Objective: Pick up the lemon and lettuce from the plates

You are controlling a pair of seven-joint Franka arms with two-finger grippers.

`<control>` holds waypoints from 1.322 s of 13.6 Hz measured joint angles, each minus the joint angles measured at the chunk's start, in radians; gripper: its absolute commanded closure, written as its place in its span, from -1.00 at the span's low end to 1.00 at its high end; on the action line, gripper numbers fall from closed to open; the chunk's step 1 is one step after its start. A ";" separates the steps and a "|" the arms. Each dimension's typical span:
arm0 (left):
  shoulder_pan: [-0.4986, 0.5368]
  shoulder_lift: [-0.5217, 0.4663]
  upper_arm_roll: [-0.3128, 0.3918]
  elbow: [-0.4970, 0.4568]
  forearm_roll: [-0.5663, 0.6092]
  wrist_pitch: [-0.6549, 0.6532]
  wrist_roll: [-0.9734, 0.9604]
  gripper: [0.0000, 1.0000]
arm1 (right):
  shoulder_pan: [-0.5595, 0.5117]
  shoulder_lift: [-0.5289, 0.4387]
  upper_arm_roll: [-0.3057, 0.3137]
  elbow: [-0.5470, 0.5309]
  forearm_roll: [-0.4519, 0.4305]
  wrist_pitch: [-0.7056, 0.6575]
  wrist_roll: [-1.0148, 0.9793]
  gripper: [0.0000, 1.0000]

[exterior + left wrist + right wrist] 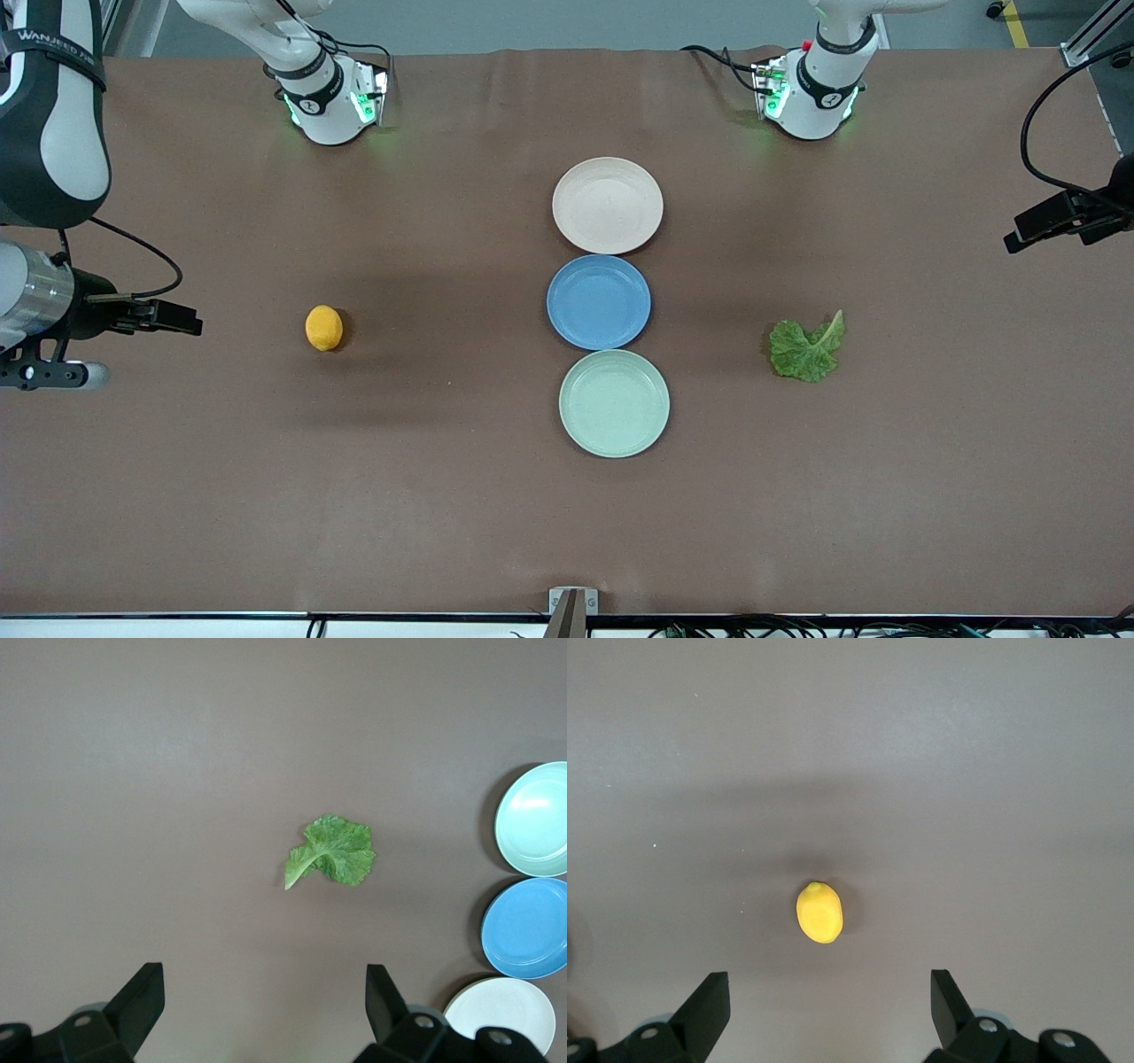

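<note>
1. The lemon point(324, 328) lies on the bare worktop point(266, 461) toward the right arm's end, well apart from the plates point(608, 205).
2. The lettuce point(806, 349) lies toward the left arm's end.
3. Left tool point(264, 1003) and right tool point(830, 1005) hover above them, fingers wide apart.

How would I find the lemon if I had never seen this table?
Start at the row of three plates down the middle of the brown table and find the blue plate in the centre. Go from it toward the right arm's end of the table. The lemon lies there alone on the bare tabletop: small, oval and orange-yellow, while the lettuce at the left arm's end is flat, crinkled and green.
</note>
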 measured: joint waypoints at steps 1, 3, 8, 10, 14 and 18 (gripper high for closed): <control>0.000 0.000 0.000 0.002 0.000 0.000 0.000 -1.00 | 0.014 0.000 0.001 0.000 -0.020 -0.002 -0.001 -1.00; 0.000 0.000 -0.001 0.005 0.000 0.000 0.000 -1.00 | 0.066 0.000 0.001 0.000 -0.062 -0.010 0.003 -1.00; 0.000 0.000 0.000 0.005 0.000 0.000 0.001 -1.00 | 0.059 0.000 -0.013 0.000 -0.073 -0.008 0.008 -1.00; 0.000 0.000 0.000 0.006 0.000 0.000 0.002 -1.00 | 0.032 0.000 -0.014 0.000 -0.072 -0.002 0.004 -1.00; -0.003 0.000 -0.001 0.016 0.000 0.000 0.002 -1.00 | 0.017 -0.013 -0.014 0.000 -0.066 -0.017 -0.027 -1.00; -0.006 0.000 -0.001 0.018 0.000 0.000 0.002 -1.00 | 0.004 -0.035 -0.014 0.001 -0.066 -0.068 -0.071 -1.00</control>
